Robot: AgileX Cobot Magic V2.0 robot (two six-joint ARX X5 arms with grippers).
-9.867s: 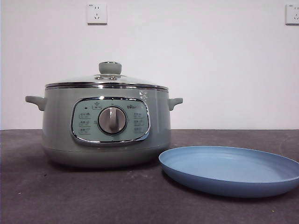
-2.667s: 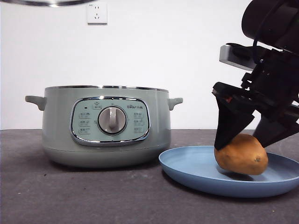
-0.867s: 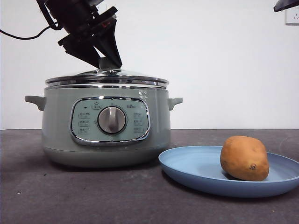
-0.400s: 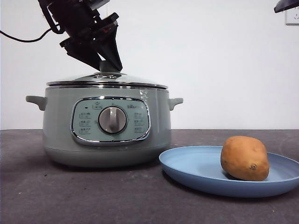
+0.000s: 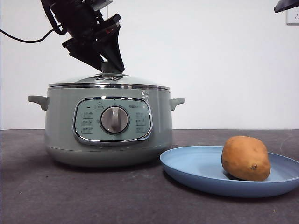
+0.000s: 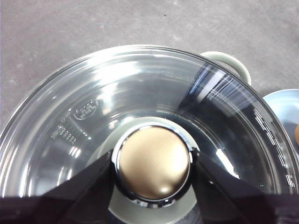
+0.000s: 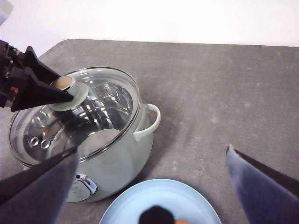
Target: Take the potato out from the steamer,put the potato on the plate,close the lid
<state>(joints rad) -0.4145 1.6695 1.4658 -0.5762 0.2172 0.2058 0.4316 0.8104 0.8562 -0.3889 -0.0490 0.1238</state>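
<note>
On top of the steamer the lid sat closed, with the left gripper pinching its knob from both sides. Over to the right, the potato lay on the plate, just beside the pot. Right gripper hung high up with jaws spread wide, holding nothing.

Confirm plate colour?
Light blue; the plate shows best in the front view.

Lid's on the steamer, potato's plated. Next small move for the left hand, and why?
Probably open the left hand and lift straight up. Its jaws flank the knob of the lid, which looks seated level on the steamer rim, and the potato lies on the plate.
</note>
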